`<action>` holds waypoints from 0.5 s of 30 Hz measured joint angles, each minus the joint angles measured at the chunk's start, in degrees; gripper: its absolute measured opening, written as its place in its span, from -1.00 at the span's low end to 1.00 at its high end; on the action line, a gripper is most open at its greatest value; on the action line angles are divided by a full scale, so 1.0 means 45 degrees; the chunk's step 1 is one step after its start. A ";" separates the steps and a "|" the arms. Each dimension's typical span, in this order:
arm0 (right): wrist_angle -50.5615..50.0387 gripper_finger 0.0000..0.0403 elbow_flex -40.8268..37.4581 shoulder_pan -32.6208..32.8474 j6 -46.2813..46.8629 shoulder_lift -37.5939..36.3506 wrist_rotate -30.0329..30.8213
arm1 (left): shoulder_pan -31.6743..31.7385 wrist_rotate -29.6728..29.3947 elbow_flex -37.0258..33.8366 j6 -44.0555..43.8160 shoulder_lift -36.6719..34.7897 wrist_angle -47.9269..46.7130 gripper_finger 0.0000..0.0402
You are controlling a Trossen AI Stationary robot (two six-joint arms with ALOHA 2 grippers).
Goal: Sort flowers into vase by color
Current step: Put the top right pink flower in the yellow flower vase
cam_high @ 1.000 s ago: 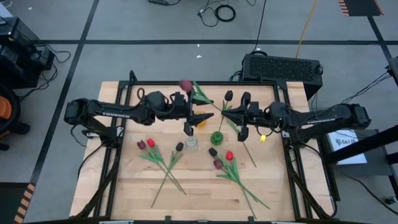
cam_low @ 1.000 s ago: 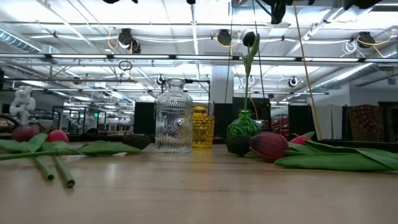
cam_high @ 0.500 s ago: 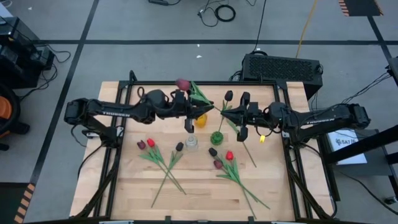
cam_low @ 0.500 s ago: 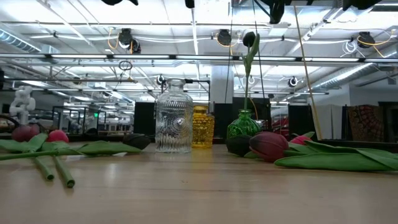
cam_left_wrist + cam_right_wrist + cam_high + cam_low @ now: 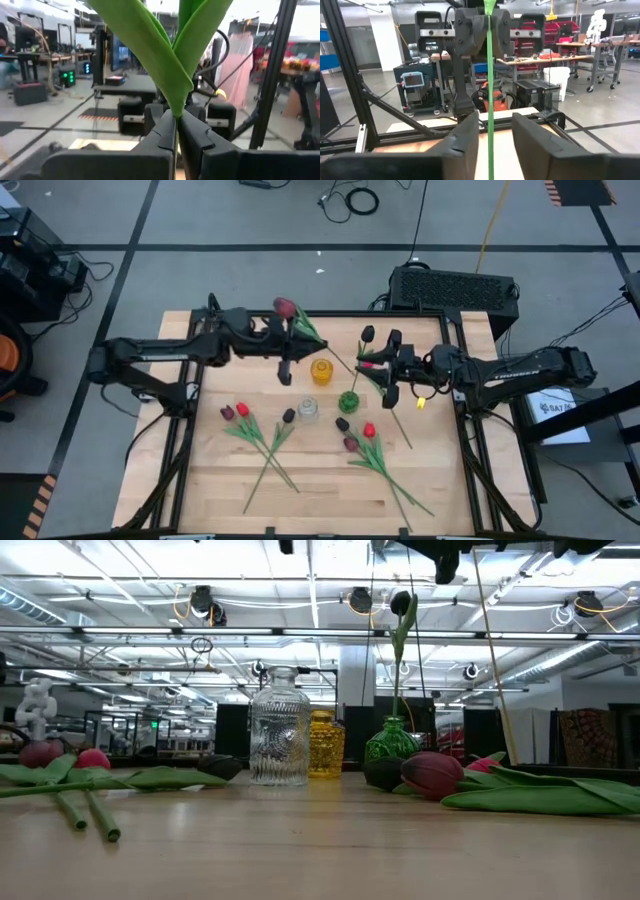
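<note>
My left gripper (image 5: 303,343) is shut on a maroon-headed flower (image 5: 285,307) held high over the table's far middle. Its green leaves (image 5: 165,45) fan out above the fingers. The long stem (image 5: 490,100) runs from there down between the fingers of my right gripper (image 5: 362,367), which is open and clear of it on both sides. A near-black flower (image 5: 400,603) stands with its stem in the green vase (image 5: 348,401). The yellow vase (image 5: 321,370) and the clear glass vase (image 5: 308,409) stand beside it. My left gripper pinches the stem between its two fingers just under the base of the leaves (image 5: 176,119). The fingers come level from the table's left and lie across the stem. The flower is lifted, its head toward the far edge and its stem slanting down toward the right.
Two bunches of loose flowers lie on the wood: red (image 5: 242,409), maroon and dark heads at near left, and a red one (image 5: 368,430) with two darker ones at near right. A black frame (image 5: 470,430) runs along the table's sides.
My left gripper has shut on the stem under the leaves and moved toward the table's left and far edges, carrying the flower head that way. My right gripper has opened and let go of the stem, staying where it was.
</note>
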 joint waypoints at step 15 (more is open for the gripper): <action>-0.0086 -0.05 -0.0003 0.0083 0.0091 -0.0149 -0.0044 | 0.2523 -0.0962 -0.2126 0.0523 -0.2246 -0.2035 -0.94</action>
